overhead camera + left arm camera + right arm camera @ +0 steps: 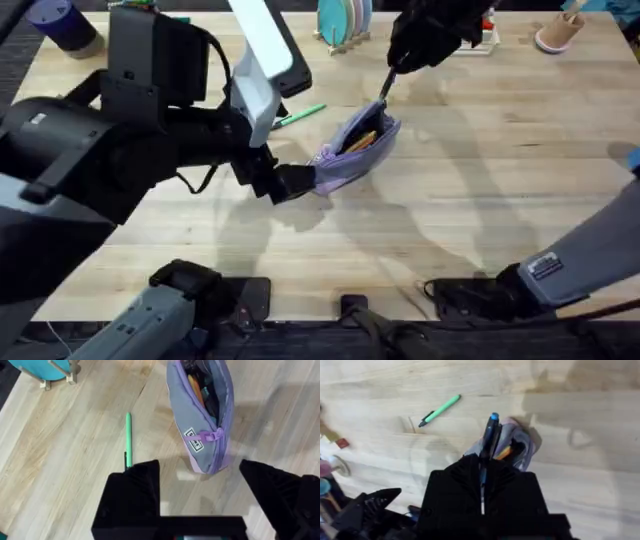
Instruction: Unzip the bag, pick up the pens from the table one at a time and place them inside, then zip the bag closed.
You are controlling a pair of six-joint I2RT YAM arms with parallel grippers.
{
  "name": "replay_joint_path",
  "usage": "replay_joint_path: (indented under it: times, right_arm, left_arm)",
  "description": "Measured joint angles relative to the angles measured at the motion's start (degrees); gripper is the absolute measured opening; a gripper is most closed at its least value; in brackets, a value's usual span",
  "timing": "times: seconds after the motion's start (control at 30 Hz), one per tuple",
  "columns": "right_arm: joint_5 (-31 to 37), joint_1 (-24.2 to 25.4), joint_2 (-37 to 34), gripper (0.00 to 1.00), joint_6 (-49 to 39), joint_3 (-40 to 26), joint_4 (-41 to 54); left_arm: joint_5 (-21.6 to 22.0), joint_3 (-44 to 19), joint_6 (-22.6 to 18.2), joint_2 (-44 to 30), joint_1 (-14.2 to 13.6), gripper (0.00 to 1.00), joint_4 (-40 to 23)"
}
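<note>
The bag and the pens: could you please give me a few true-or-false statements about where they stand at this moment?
1. The bag is unzipped. True.
2. The green pen is inside the bag. False: it lies on the table beside the bag.
3. The right gripper holds a dark pen over the bag. True.
4. The left gripper is shut on the green pen. False: it is open, at the bag's end.

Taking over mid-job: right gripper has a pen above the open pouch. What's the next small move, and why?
Probably lower the right gripper so the dark pen slides into the bag, then release. The zipper is open, the pen's tip hangs over the opening, and the green pen waits on the table.
</note>
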State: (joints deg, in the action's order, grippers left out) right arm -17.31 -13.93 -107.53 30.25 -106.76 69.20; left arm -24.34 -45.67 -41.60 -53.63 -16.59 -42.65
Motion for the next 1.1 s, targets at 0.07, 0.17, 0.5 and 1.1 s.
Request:
replay_joint_path:
  times: [0.07,0.17,0.5,1.1]
  right_arm:
    - [-0.1,0.0,0.0,0.034,2.0,0.0,0.4]
    - [0.3,0.0,0.0,0.035,4.8,0.0,1.7]
    - [8.7,-1.8,0.0,0.035,14.1,0.0,5.6]
    - [16.3,-7.0,0.0,0.035,27.4,7.8,4.6]
  left_arm:
    - [0.0,0.0,0.0,0.0,0.0,0.993,0.0]
    - [0.0,0.0,0.0,0.0,0.0,0.993,0.0]
    - [0.0,0.0,0.0,0.0,0.0,0.993,0.0]
    - [0.0,0.0,0.0,0.0,0.0,0.994,0.0]
